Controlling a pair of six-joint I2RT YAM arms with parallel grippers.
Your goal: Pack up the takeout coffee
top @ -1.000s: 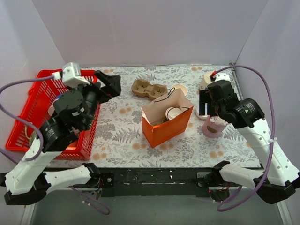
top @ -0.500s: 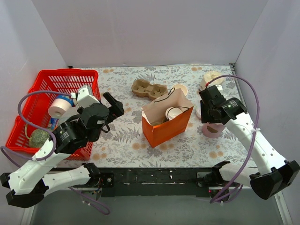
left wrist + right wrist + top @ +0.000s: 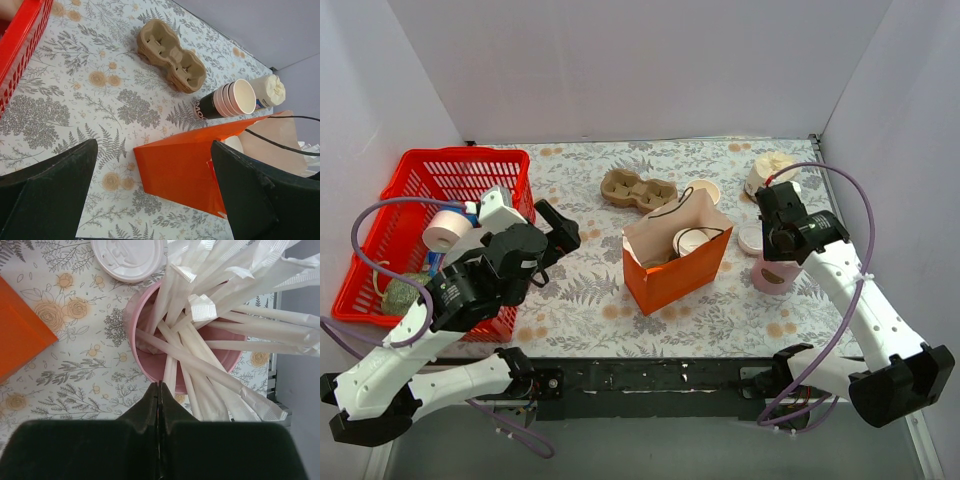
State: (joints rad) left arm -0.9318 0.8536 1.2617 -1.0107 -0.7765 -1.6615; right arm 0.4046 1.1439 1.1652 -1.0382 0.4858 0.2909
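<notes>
The takeout coffee (image 3: 693,240), a cream cup with a white lid, stands inside the open orange paper bag (image 3: 672,268); only the lid's edge (image 3: 233,144) shows in the left wrist view. My left gripper (image 3: 552,248) hangs open, left of the bag (image 3: 190,165), and holds nothing (image 3: 155,200). My right gripper (image 3: 775,256) is shut just over the near rim of the pink cup (image 3: 150,352) of white wrapped sticks (image 3: 215,300). Its closed tips (image 3: 159,386) lie beside one stick, with nothing visibly between them.
A loose white lid (image 3: 127,257) lies by the pink cup (image 3: 775,276). A brown cup carrier (image 3: 638,188), an upright stack of lidless cups (image 3: 227,100) and a white wrapped roll sit behind the bag. A red basket (image 3: 380,195) with a tape roll fills the left side.
My right gripper has closed and settled over the pink cup. My left arm swung down from over the basket toward the bag's left side, then held still, open throughout.
</notes>
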